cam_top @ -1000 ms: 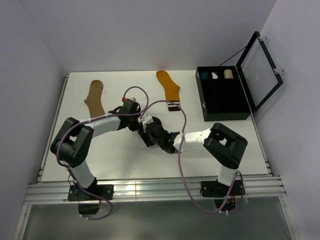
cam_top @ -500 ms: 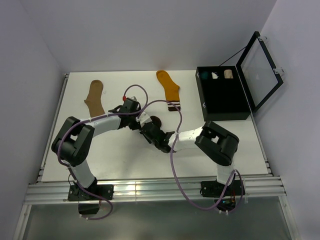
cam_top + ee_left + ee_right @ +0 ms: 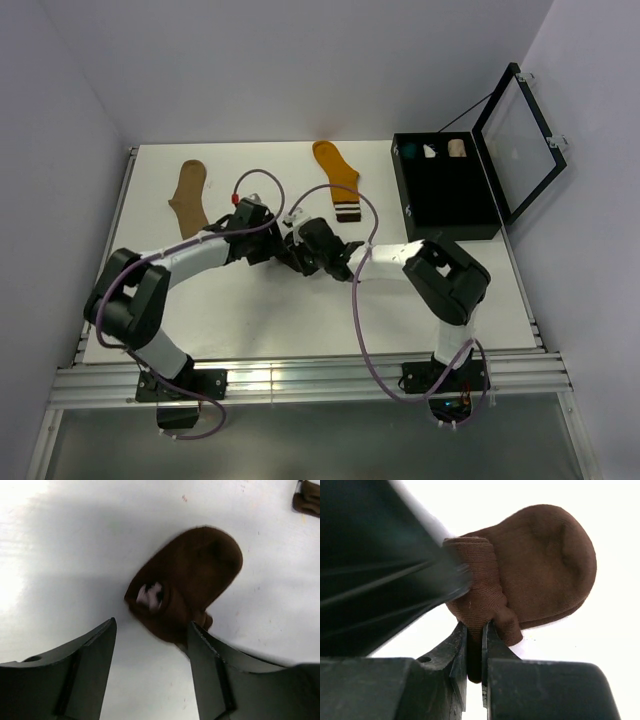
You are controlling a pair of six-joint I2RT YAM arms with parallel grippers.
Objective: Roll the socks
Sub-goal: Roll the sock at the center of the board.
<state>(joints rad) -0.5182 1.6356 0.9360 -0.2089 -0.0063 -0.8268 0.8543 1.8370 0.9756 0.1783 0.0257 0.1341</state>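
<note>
Three socks lie on a white tabletop (image 3: 250,320) closed in by plain pale lavender walls (image 3: 300,60) at the back and both sides. The tan sock (image 3: 189,196) lies flat near the rear left. The mustard-orange sock (image 3: 338,178) lies flat at the rear middle, with its striped cuff towards the arms. A black box (image 3: 450,232) stands at the rear right with its glazed lid (image 3: 520,135) thrown open. Small teal (image 3: 408,151), white (image 3: 429,151) and cream (image 3: 457,147) bundles sit in its back compartments.

The dark brown sock (image 3: 192,580) is at the middle of the tabletop, where the two arms meet, well apart from the other socks. It is bunched and partly rolled. The rounded toe lies flat and a bit of white striping (image 3: 150,595) shows in the folded end.

The left tool (image 3: 152,624) has its jaws spread wide, and they grip nothing. The rolled end of the brown sock lies just beyond the gap. Whether the right-hand finger (image 3: 210,670) touches the fabric cannot be told.

The right tool (image 3: 475,627) is pinched nearly closed on a fold of the brown sock, the cloth squeezed between its two fingers. In the right wrist view a blurred dark shape (image 3: 380,570) lies over the roll on the left.
</note>
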